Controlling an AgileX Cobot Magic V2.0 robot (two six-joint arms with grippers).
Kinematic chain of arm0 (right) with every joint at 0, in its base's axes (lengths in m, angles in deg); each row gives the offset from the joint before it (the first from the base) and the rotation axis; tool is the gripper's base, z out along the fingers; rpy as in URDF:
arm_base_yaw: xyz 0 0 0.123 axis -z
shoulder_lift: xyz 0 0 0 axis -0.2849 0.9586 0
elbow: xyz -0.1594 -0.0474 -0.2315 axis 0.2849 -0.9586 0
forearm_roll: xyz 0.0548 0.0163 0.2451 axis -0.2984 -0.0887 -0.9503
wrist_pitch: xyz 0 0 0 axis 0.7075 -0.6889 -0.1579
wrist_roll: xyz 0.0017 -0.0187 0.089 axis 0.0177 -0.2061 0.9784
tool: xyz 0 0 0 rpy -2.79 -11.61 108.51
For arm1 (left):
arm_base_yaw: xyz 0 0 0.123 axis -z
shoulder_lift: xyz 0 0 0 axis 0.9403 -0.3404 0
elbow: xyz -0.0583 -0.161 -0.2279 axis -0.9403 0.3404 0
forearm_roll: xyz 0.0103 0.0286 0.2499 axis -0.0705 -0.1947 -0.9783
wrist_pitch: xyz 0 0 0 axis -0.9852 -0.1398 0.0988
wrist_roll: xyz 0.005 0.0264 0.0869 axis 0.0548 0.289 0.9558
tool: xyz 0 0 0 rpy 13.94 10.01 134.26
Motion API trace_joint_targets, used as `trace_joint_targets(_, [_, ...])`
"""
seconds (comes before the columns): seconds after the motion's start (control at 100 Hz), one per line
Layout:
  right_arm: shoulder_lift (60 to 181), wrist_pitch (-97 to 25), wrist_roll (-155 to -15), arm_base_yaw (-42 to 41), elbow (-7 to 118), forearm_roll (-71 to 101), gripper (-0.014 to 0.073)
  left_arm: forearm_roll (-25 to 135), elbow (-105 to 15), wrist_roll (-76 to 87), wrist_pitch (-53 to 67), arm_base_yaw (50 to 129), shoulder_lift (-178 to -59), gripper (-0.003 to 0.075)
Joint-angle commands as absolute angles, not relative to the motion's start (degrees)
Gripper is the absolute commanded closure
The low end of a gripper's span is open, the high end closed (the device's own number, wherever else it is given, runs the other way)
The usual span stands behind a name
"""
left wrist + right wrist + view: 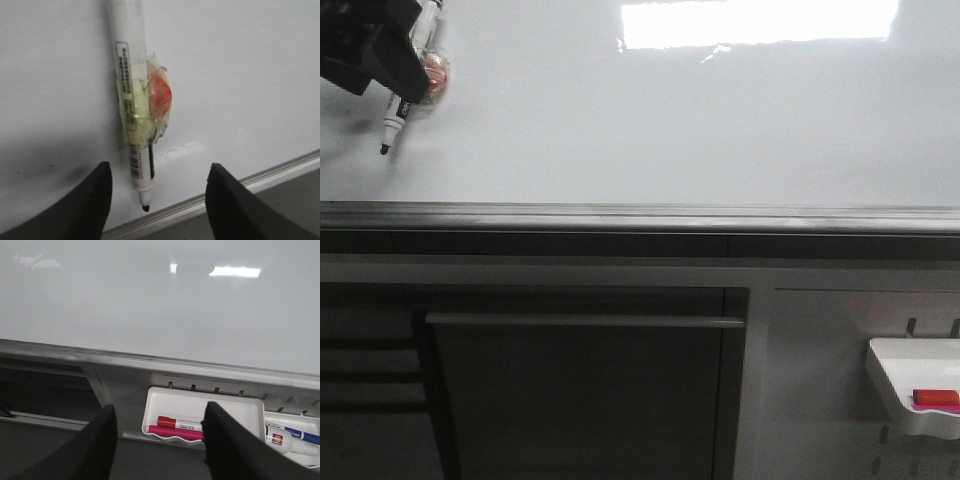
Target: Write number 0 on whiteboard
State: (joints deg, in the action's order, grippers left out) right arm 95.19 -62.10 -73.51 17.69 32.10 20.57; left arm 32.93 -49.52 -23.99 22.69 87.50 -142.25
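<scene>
Whiteboard surface, large, glossy and white point(670, 120), fills the upper half of the front view, with one grey metal edge strip point(640, 215) running across below it; no drawn stroke can be made out on it in any view.

One marker with a white barrel and a black tip point(392, 130) shows at the upper left of the front view, a lump of clear tape with something orange-red inside point(435, 78) wrapped round its barrel. The left gripper point(405, 65), dark and partly cut off by the frame corner, is open near the marker. In the left wrist view the tip points down toward the board near its metal edge (whether it touches cannot be told).

The right gripper point(159, 440) holds nothing, its two dark fingers point(95, 450) spread wide apart. Between them, beneath the board's edge, sits one small white plastic tray point(200, 397) with two markers in it, one red-capped point(180, 423) and one pink point(175, 433). At the lower right of that view lie two more, one blue-capped point(300, 435) and one white with a red label point(287, 444).

In the front view a tray point(895, 365) at the lower right shows one red item point(935, 397).
</scene>
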Motion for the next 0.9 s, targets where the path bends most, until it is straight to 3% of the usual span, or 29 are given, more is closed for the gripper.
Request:
trace_joint_targets(0.0, [95.8,-58.5,-74.1,17.8,34.3,20.2,0.0242,31.7,-53.4,-24.9,21.9,87.8,-141.9,0.0335])
trace_joint_targets(0.89, [95.8,-58.5,-74.1,17.8,34.3,20.4,0.0242,32.0,-55.4,-27.5,22.2,86.9,-147.5,0.0335])
